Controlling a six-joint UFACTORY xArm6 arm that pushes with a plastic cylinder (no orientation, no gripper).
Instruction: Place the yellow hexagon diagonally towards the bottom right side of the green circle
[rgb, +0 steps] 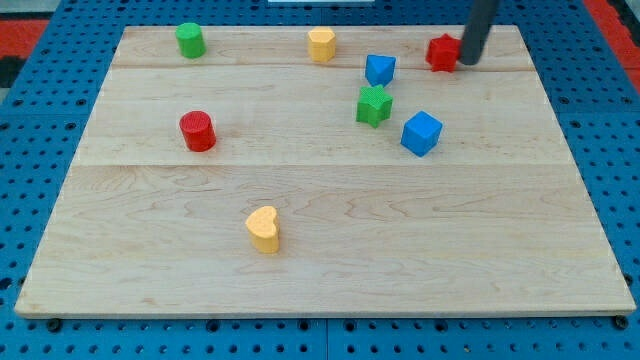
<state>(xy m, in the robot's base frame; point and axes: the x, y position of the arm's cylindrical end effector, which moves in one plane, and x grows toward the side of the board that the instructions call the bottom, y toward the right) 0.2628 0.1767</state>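
The yellow hexagon (321, 45) stands near the view's top, middle of the board. The green circle (190, 40) stands at the top left, well to the left of the hexagon. My tip (467, 61) is at the top right, touching the right side of a red block (443, 52). The tip is far to the right of the yellow hexagon, with a small blue block (380, 69) between them.
A green star-like block (374, 105) and a blue cube (421, 133) sit right of centre. A red cylinder (198, 131) is at the left. A yellow heart (264, 229) lies toward the bottom. The wooden board (500, 250) rests on a blue pegboard.
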